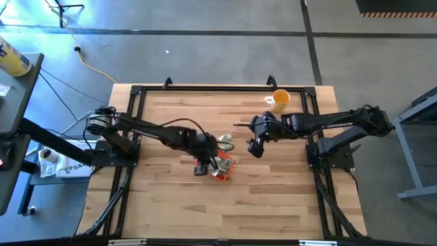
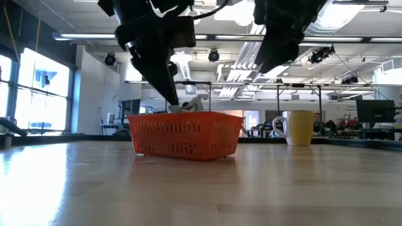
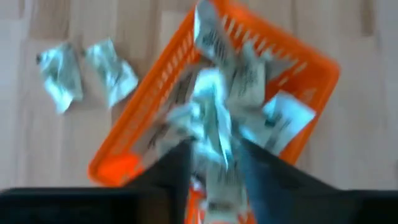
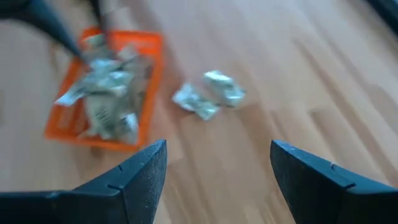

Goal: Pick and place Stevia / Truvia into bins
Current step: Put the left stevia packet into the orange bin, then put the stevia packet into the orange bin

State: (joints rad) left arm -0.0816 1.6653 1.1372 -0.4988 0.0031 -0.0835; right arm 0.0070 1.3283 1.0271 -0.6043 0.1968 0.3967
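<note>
The orange bin [image 3: 292, 68] [image 1: 224, 169] stands at the table's middle with several pale green and white Stevia sachets [image 3: 249, 81] heaped in it. My left gripper [image 3: 214, 155] [image 2: 174, 103] hangs just above the bin, pointing steeply down, fingers apart, with one sachet [image 3: 214, 134] in the gap between them. Two more sachets [image 3: 59, 74] [image 3: 112, 71] lie flat on the wood beside the bin, on its far side [image 1: 225, 142]. My right gripper [image 4: 217, 162] [image 1: 254, 149] hovers open and bare to the right of the bin, well above the table. My left gripper has a sachet [image 3: 214, 134] standing in the gap between its fingers, over the heap in the bin. The picture is blurred there, and I cannot tell whether either finger touches it.
A yellow mug [image 1: 280, 99] [image 2: 300, 127] stands near the table's far right corner. A black frame rail [image 1: 205, 87] runs around the table's edges. Bare wood lies in front of the bin toward the near edge.
</note>
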